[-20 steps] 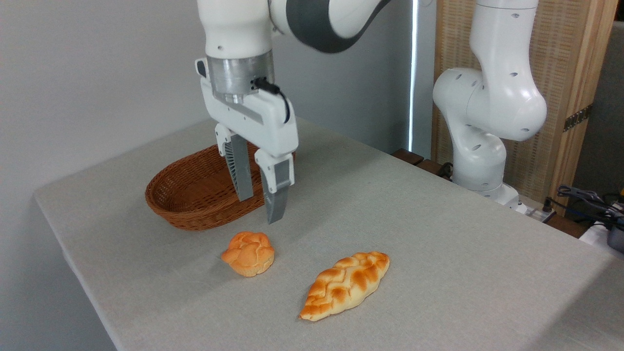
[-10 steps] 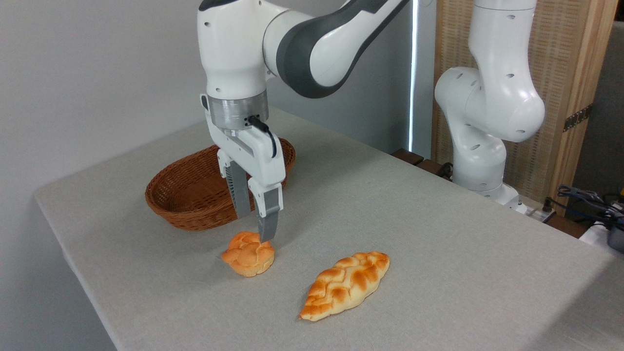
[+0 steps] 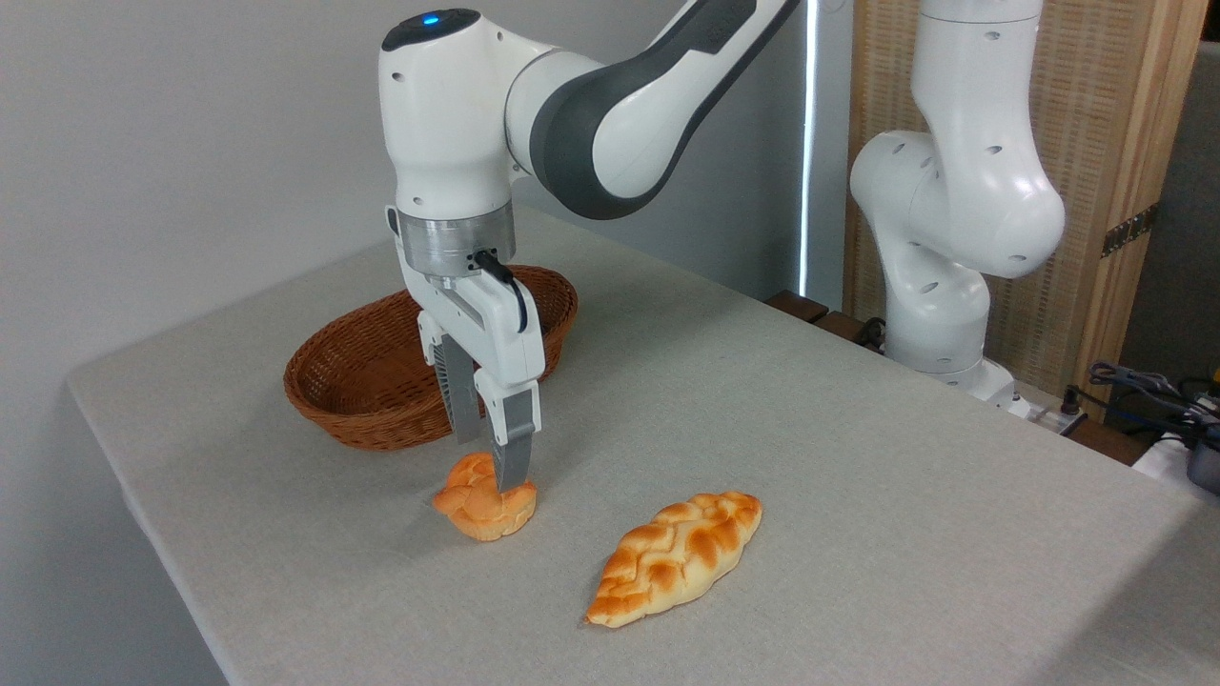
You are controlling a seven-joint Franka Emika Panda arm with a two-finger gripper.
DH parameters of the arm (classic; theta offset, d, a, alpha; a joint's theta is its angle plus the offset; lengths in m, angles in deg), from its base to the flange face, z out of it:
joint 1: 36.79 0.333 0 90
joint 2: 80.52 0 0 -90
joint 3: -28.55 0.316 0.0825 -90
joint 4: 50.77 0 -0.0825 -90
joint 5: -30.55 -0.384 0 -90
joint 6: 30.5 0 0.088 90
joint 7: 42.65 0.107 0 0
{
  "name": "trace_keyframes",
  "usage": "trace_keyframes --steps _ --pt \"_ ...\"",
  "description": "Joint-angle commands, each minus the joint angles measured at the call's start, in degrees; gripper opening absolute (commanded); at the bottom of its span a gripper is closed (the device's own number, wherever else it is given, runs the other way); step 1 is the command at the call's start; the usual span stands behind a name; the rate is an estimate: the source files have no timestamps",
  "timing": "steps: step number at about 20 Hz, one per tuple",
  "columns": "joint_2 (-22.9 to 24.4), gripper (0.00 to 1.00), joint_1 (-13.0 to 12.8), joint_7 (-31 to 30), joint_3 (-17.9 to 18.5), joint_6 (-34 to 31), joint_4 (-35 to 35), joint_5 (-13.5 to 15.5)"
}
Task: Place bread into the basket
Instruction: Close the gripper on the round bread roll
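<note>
The bread (image 3: 477,510), a small round orange-golden bun with a knotted top, lies on the grey table in front of the basket. My gripper (image 3: 488,465) points straight down onto it and is open. The far finger's tip stands just behind the bun's top. The near finger (image 3: 513,457) overlaps the bun's upper right part. I cannot tell whether the fingers touch the bun, which rests on the table. The oval brown wicker basket (image 3: 357,405) stands just behind the gripper with nothing in it.
A longer braided loaf (image 3: 677,555) with browned patches lies on the table (image 3: 858,457) to the right of the bun. The arm's white base (image 3: 939,286) stands at the table's far right edge, with cables (image 3: 1153,391) beyond it.
The gripper has come down from above the basket's front rim onto the bun, turning slightly. Its fingers now stand around the bun's top. Bun, loaf and basket have not moved.
</note>
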Motion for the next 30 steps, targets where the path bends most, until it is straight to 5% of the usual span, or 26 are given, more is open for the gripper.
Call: trace_keyframes --steps 1,15,16,19,28,30 --pt "-0.77 1.0 -0.39 2.56 0.49 1.55 1.01 0.3" --pt "-3.06 1.0 -0.39 3.44 0.23 6.21 2.68 0.21" --pt "-3.06 0.97 -0.39 3.44 0.23 6.21 2.94 0.21" --pt "-3.06 0.54 -0.39 3.61 0.14 6.21 2.95 0.21" --pt "-3.06 0.42 -0.39 3.53 0.14 6.12 2.95 0.3" --pt "-3.06 0.31 -0.39 3.61 0.05 6.12 2.86 0.3"
